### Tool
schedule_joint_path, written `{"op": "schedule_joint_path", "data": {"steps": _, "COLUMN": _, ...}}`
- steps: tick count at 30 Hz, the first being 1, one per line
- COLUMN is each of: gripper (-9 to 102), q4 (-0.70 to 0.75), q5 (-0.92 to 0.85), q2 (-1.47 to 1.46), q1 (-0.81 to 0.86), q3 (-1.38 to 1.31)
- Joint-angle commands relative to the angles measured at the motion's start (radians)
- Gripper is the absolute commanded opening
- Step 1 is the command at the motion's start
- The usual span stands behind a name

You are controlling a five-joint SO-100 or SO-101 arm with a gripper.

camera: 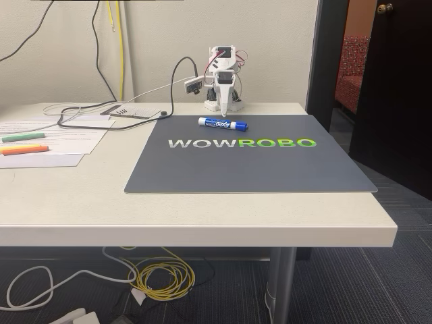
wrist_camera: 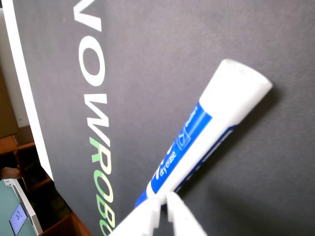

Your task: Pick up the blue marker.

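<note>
blue marker (camera: 223, 123) lies flat on the dark grey mat (camera: 250, 169), near the mat's far edge and just above the "wowrobo" lettering (camera: 241, 143) in the fixed view, dark blue cap to the right, white barrel end to the left. in the wrist view the marker (wrist_camera: 206, 142) is a thick smooth cylinder, glossy white plastic with a blue label printed "dry erase", its blunt flat white end toward the upper right. the mat looks matte and finely textured, a thin rectangular sheet with the word printed in white and green.

gripper (wrist_camera: 165, 209) shows at the bottom of the wrist view as two white pointed plastic tips drawn close, only a thin slit between them, right beside the marker's label end; whether they touch it i cannot tell. in the fixed view the white arm (camera: 223, 84) sits folded at the back of the pale table (camera: 202, 216).

to the left, a green highlighter (camera: 23, 137) and an orange highlighter (camera: 25, 150) rest on sheets of paper (camera: 67, 138).
</note>
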Motion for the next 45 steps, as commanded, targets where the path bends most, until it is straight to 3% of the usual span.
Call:
{"op": "schedule_joint_path", "data": {"steps": 1, "gripper": 0, "q4": 0.006, "q5": 0.0, "q2": 0.058, "q1": 0.012, "q3": 0.002}}
{"op": "schedule_joint_path", "data": {"steps": 37, "gripper": 0, "q4": 0.006, "q5": -0.014, "q2": 0.058, "q1": 0.011, "q3": 0.002}}
{"op": "schedule_joint_path", "data": {"steps": 41, "gripper": 0, "q4": 0.018, "q5": -0.126, "q2": 0.058, "q1": -0.106, "q3": 0.002}}
{"op": "schedule_joint_path", "data": {"steps": 45, "gripper": 0, "q4": 0.02, "q5": -0.137, "q2": 0.058, "q1": -0.115, "q3": 0.002}}
